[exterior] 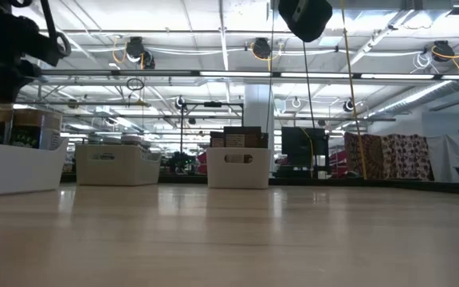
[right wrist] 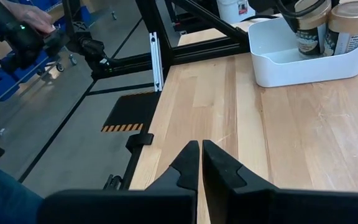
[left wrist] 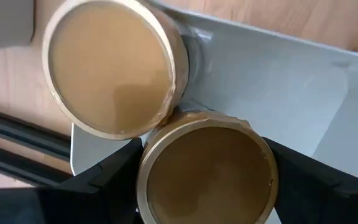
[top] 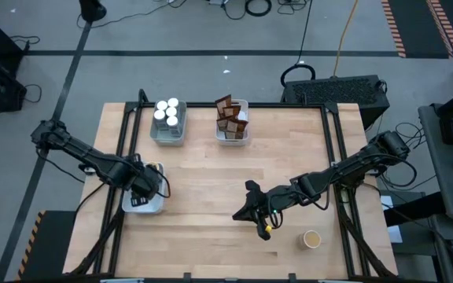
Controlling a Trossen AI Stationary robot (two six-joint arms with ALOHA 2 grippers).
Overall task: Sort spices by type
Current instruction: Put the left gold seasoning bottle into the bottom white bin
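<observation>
A white tray stands at the table's left edge. In it are two tan-topped spice jars: one stands free, and my left gripper is shut on the other from above. At the far edge, a tray of white-topped jars stands beside a tray of brown packets. One more tan-topped jar stands on the table near the right front. My right gripper hangs shut above the table's middle and holds nothing. My left gripper pinches the tan-topped jar by two opposite sides just under its lid, one finger on each side. The fingers point down from above. The jar is upright inside the tray beside the other jar; the tray wall hides its bottom.
The tray under my left gripper has bare floor beside the two jars. Black frame rails run along the table's left and right edges. Bare wood lies between the trays and my right gripper.
</observation>
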